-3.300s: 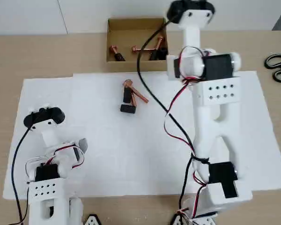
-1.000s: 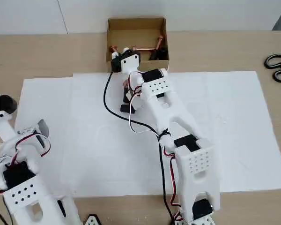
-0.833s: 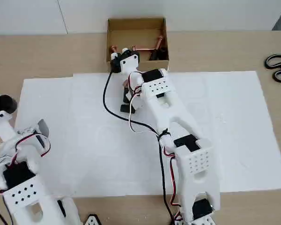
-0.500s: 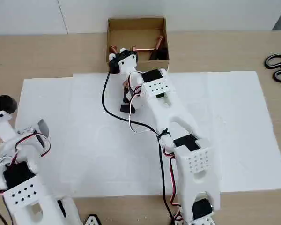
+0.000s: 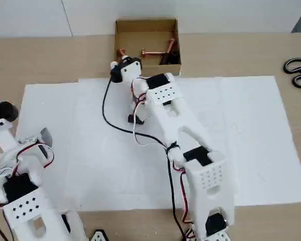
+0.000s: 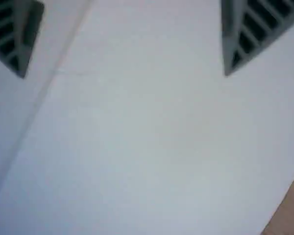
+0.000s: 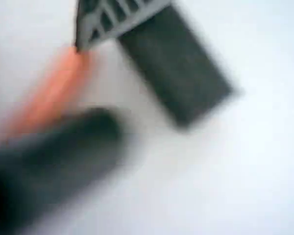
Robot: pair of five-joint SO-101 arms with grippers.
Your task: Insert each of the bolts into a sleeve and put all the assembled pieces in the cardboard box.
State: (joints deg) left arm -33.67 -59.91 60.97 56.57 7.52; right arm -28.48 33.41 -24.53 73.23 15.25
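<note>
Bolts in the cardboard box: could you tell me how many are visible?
3 bolts: one by the box's left wall, one across the middle, one angled at the right. The arm may hide more.

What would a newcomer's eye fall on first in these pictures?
The right arm lies stretched slantwise across the white sheet, its end just short of the cardboard box at the far side of the table, where copper bolts in black sleeves lie. Under that arm a loose black sleeve rests on the sheet. The left arm sits at the near left corner, and scissors lie at the right edge.
</note>
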